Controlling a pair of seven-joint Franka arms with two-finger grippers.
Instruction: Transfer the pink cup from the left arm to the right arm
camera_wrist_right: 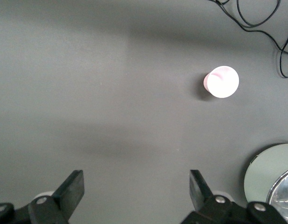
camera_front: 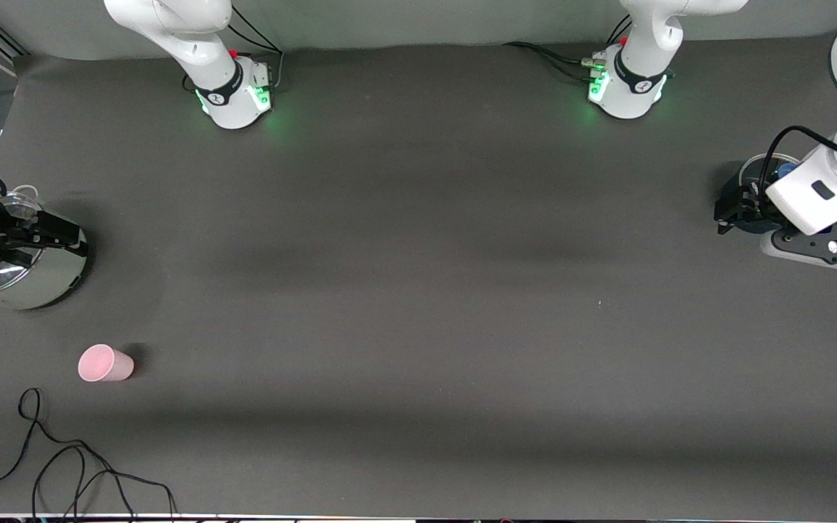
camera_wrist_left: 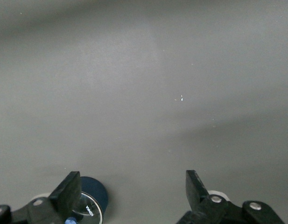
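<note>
Writing showed on the dark lidded container; pink cup stood alone while left gripper and right gripper gaped empty.

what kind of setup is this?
Likely a robotics lab bench: two bolted-down arm bases on a dark mat, a loose cable, and props, a pink cup and steel pot.

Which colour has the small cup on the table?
Pale pink, plain; the pink cup shows best in the front view.
</note>
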